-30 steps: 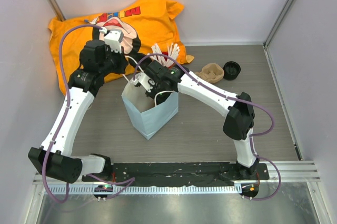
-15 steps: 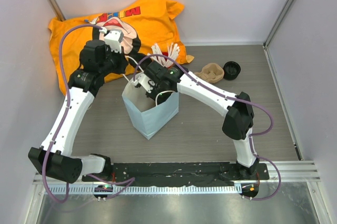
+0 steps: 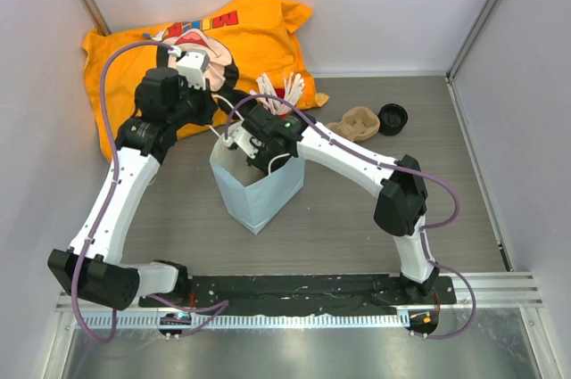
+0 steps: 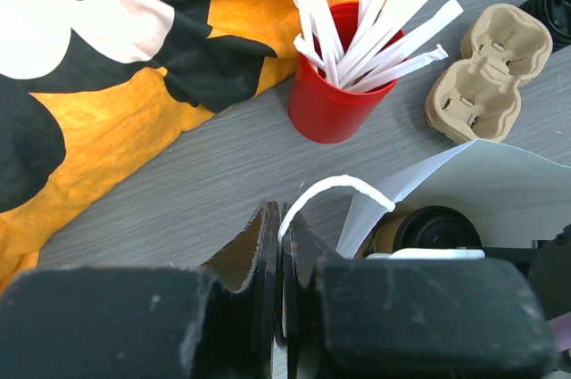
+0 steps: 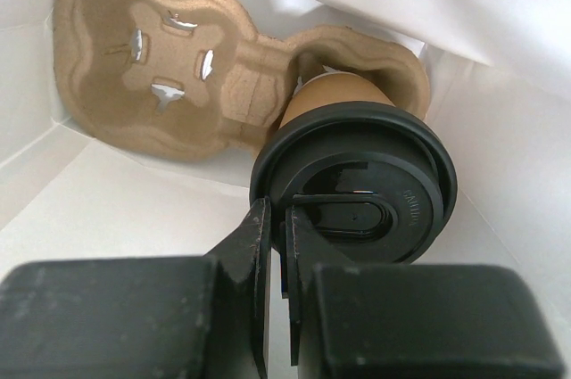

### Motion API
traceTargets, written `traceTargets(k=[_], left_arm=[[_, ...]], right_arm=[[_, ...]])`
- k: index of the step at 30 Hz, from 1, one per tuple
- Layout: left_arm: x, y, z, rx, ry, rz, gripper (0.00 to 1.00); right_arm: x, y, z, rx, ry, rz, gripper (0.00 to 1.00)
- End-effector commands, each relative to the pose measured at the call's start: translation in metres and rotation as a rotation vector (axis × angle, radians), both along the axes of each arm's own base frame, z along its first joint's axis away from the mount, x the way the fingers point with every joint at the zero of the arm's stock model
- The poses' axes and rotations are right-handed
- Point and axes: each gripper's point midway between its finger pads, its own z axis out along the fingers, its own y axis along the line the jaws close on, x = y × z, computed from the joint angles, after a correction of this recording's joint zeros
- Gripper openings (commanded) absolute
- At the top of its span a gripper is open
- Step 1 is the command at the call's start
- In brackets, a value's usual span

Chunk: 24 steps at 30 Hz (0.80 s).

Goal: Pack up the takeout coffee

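the coffee point(image 5: 332, 94) stood inside the white bag point(image 3: 268, 205), low down, seated in one well of a pulp carrier point(image 5: 152, 67) with its black lid point(image 5: 366, 178) facing up. the carrier's other well was empty. the right tool point(image 5: 277, 218) was down in the bag, jaws drawn nearly together at the near rim of the lid and apparently pinching that rim. the left tool point(image 4: 281, 223) was outside, jaws clamped on the bag's white handle point(image 4: 332, 185), holding the mouth up and open.

judging by its make, the coffee would handle as a light thing with a soft body. the kraft wall would dent under a hard squeeze, and whether it held liquid could not be told. if it did, any tilt would slosh weight toward the lid. the lid looked like smooth, hard plastic, probably a press fit, so it would be slippery and might pop off if the whole load hung from one edge. a rim pinch therefore seemed fine for steadying or a short lift, but poor for swinging the coffee about.

the firmest place to hold was likely the wall just beneath the lid, where the rolled lip stiffens the paper. inside the narrow bag, though, only the top was within reach. the carrier looked stiff enough to keep the coffee upright. the bag was thin and floppy, so it probably needed the handle held taut.
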Motion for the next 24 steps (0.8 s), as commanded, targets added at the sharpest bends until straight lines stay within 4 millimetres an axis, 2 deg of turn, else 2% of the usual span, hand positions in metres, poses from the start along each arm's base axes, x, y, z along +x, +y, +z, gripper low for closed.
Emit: traceTargets(k=[1, 8, 24], left_arm=[[-0.001, 0.0005, 0.0371, -0.041, -0.106, 0.004, 0.07], [-0.0021, 0.0012, 0.0377, -0.037, -0.11, 0.004, 0.07], [-0.0061, -0.0015, 0.0379, -0.03, -0.107, -0.025, 0.06]], right_arm=[[0.0048, 0.001, 0.0032, -0.011, -0.025, 0.001, 0.01], [0.0027, -0.0002, -0.0024, -0.02, -0.012, 0.005, 0.01], [-0.0009, -0.0007, 0.0002, -0.006, -0.003, 0.035, 0.01]])
